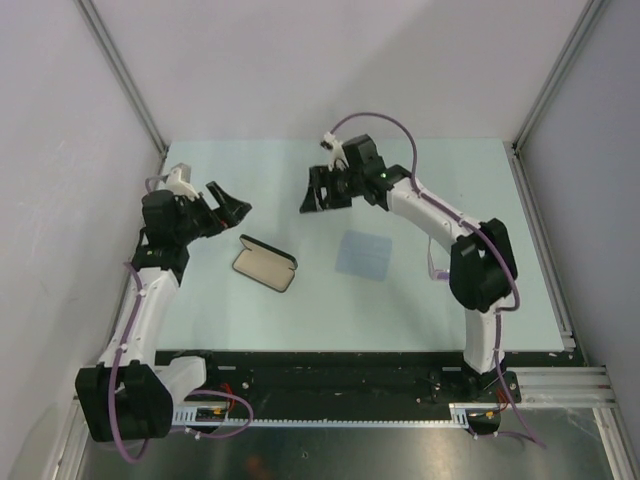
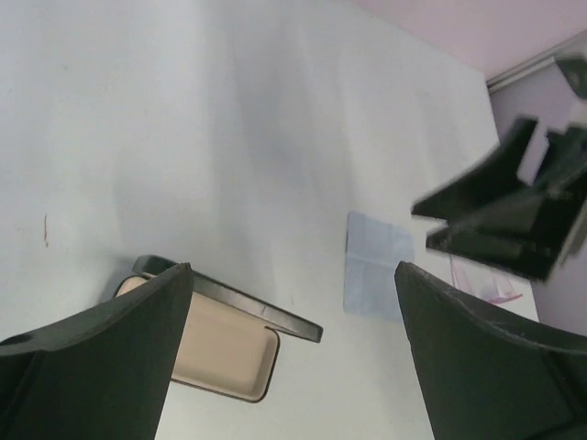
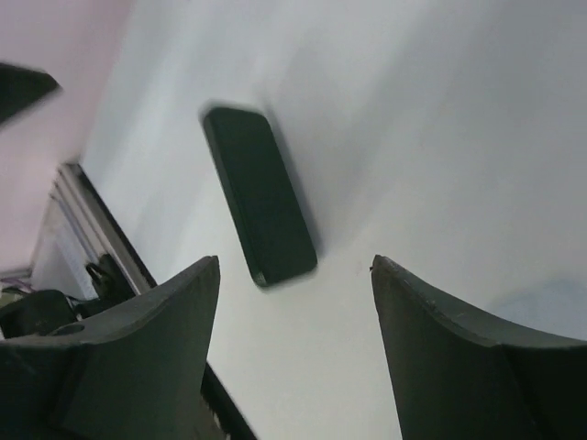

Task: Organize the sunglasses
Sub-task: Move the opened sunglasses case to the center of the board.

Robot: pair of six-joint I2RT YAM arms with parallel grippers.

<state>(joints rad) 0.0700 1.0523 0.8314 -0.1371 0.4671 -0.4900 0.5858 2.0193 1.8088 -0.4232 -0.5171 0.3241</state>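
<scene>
The step in hand looks like the right gripper's reach for the open case; the sunglasses lie on the table [image 1: 250, 160], not yet in the case [image 1: 265, 265], which stands open at centre left of the top view.

The left gripper [image 1: 232, 200] hangs at the left of that view, jaws spread wide and empty, just above the case's upper-left end; the right gripper [image 1: 315, 200] hangs at upper centre, jaws apart with nothing between them, well apart from the sunglasses.

The sunglasses sit to the right of the cloth [image 1: 365, 253], close beside the right arm's elbow; in the top view they are only a faint pink line.

The next move, as I judge it, calls for the right gripper to come down onto the case and take hold of it, while the sunglasses stay on the table.

The left wrist view shows the case's tan lining and raised lid, and the pink frame low right under the right gripper; the right wrist view shows only the case's dark outside and a corner of cloth at lower right, no sunglasses; only the top view gives both arms and the whole layout.
</scene>
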